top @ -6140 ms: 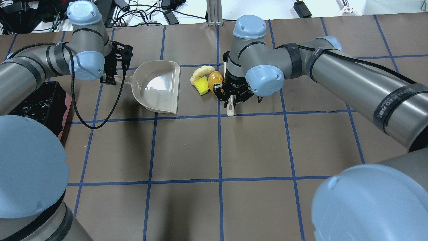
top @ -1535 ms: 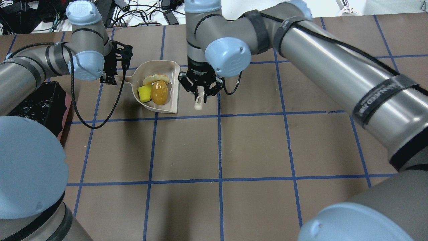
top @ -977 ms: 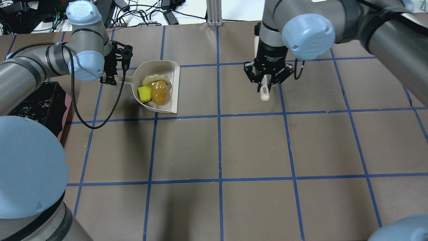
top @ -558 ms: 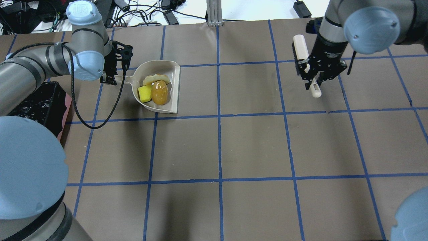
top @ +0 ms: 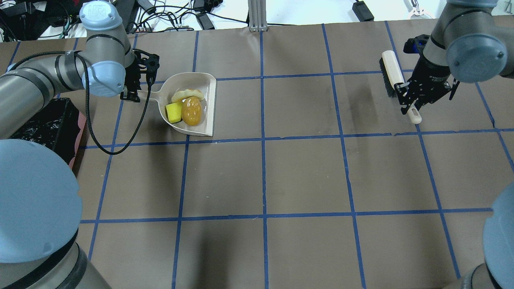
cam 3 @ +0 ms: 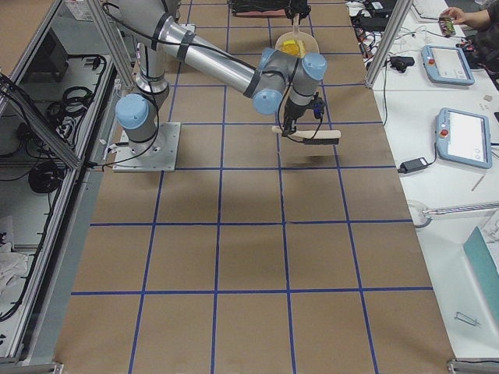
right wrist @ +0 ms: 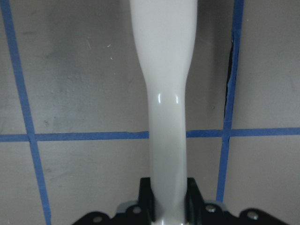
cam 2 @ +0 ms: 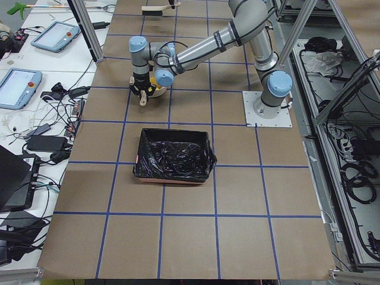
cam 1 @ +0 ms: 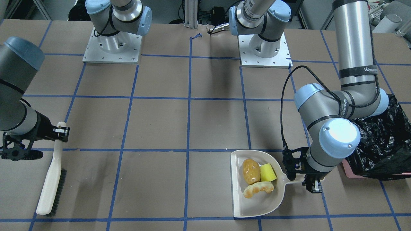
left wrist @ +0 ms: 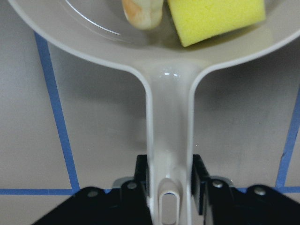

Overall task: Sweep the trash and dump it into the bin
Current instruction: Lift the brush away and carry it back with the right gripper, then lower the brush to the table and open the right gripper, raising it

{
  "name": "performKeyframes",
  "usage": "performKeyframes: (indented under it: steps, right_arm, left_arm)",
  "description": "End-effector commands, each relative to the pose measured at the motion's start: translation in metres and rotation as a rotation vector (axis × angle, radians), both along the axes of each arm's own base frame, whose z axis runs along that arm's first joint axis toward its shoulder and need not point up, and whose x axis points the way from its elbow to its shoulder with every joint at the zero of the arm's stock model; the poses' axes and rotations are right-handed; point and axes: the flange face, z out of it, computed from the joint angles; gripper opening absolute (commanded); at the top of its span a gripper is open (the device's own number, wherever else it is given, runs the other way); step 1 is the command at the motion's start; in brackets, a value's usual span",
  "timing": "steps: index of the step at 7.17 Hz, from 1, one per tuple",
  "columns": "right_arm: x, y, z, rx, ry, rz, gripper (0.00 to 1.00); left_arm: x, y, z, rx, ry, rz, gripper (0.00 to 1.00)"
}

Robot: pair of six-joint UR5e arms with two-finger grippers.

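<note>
Pinching the handle of the beige dustpan (top: 200, 80) with the left gripper (left wrist: 169, 180), closed snug against both sides of it. Lying flat on the brown counter (top: 305, 172), that dustpan, and loaded with all three bits of trash! Golden-brown potato lump (top: 191, 111) nearest the dustpan's open lip, touching the yellow-green wedge (top: 174, 112) tucked toward the handle end. Tan croissant (top: 186, 94) just beside both, clear of the dustpan's side wall. Near the dustpan, beyond its handle end and the left gripper: the pink-edged bin (cam 2: 145, 166), lined with a crinkled black bag, open on top. Well apart from the dustpan, right across the counter off its open lip: the right gripper (top: 409, 100), clamped shut around the white handle of a brush (top: 391, 70). Held clear of the counter, dark bristles out past the gripper, a shadow underneath.
</note>
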Motion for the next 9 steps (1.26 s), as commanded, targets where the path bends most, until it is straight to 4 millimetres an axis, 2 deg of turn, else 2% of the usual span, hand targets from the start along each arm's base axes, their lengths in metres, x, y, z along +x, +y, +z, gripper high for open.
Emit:
performKeyframes:
  steps: [1, 2, 9]
  right_arm:
    - [-0.02, 0.002, -0.025, -0.017, 0.011, 0.023, 0.0]
    - [-0.028, 0.003, -0.03, -0.017, 0.006, 0.035, 0.0]
    - [-0.039, 0.005, -0.045, 0.015, 0.025, 0.036, 0.0]
  left_arm:
    - [0.0, 0.0, 0.0, 0.0, 0.0, 0.0, 0.04]
    - [0.0, 0.0, 0.001, -0.001, 0.0, -0.001, 0.02]
    - [0.0, 0.001, 0.0, 0.0, 0.0, -0.001, 0.02]
